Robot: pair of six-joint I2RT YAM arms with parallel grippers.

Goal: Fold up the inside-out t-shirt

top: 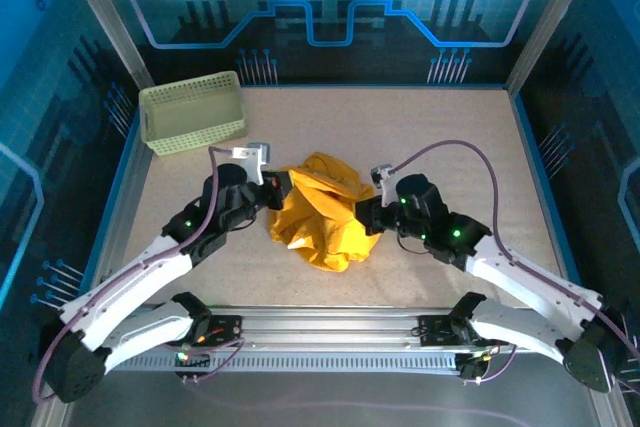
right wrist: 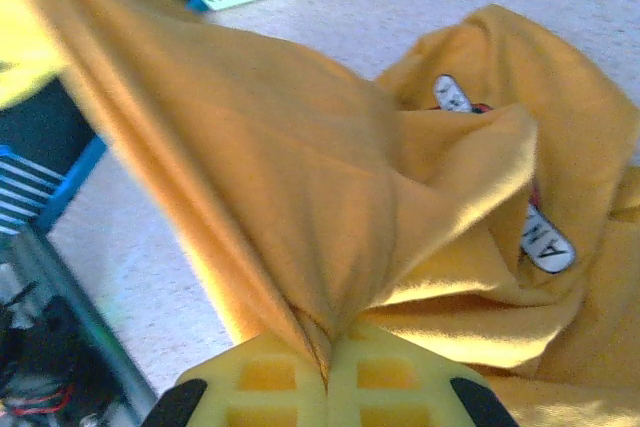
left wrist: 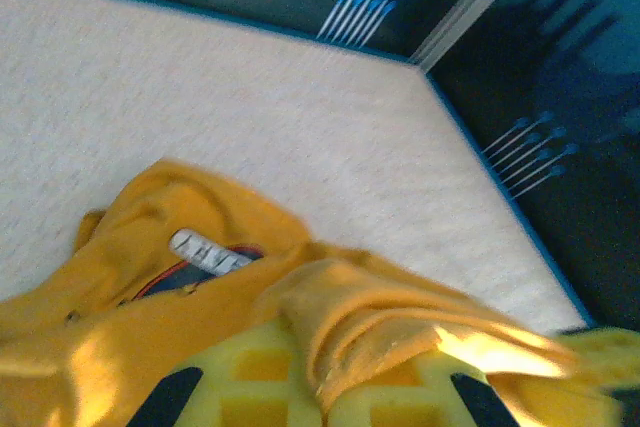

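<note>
The inside-out t-shirt (top: 322, 212) is a crumpled mustard-yellow heap in the middle of the table. My left gripper (top: 281, 189) is at its left edge, shut on a fold of the t-shirt (left wrist: 380, 322) that runs between its yellow fingers (left wrist: 250, 377). My right gripper (top: 367, 215) is raised above the heap's right side, shut on a bunched ridge of the t-shirt (right wrist: 300, 207) pinched between its fingers (right wrist: 265, 382). White neck labels (right wrist: 547, 242) and a dark inner collar patch (left wrist: 195, 272) show among the folds.
A pale green lattice basket (top: 192, 112) stands at the back left of the table (top: 450, 137). Blue-edged walls (top: 535, 167) and metal posts ring the table. Bare tabletop lies behind and to both sides of the heap.
</note>
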